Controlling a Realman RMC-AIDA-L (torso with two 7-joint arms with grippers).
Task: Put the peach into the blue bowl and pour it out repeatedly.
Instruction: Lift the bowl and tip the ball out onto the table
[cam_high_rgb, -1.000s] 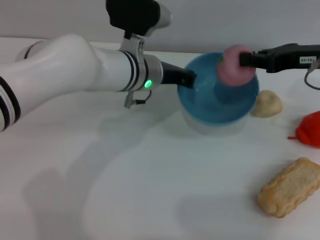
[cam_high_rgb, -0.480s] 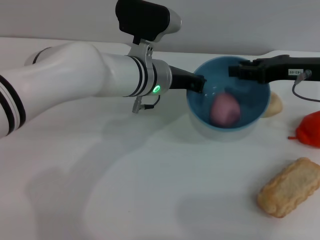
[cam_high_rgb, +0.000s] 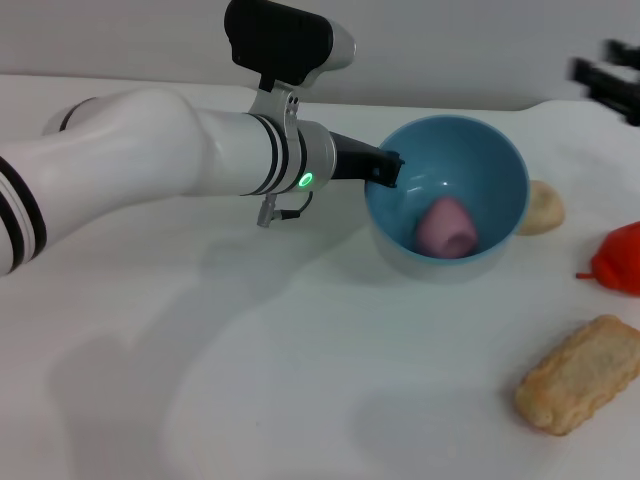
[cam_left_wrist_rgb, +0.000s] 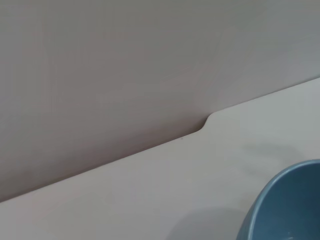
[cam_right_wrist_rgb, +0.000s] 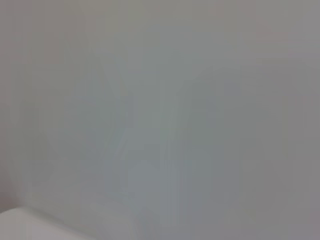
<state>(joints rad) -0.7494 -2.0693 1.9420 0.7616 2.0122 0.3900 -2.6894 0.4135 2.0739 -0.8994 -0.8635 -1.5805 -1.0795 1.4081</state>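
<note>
Head view: small matte pink-mauve peach (cam_high_rgb: 445, 226) lies inside deep glossy light-blue plastic bowl (cam_high_rgb: 497, 172), bowl tipped toward camera. My left gripper (cam_high_rgb: 385, 170) clenched on bowl's left rim. My right gripper (cam_high_rgb: 608, 80) at far right edge, well apart from bowl; its fingers are apart.
Left wrist view: bowl rim (cam_left_wrist_rgb: 280, 200), white table (cam_left_wrist_rgb: 150, 195).
Right wrist view: blank grey.

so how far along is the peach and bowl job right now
The first step looks done: the peach lies inside the blue bowl, free of any grip. In hand: the left gripper is at the bowl's left rim, seemingly gripping it, with the bowl tilted. The right gripper is off at the far right, away from the bowl. Left: pouring the peach out, then repeating.
</note>
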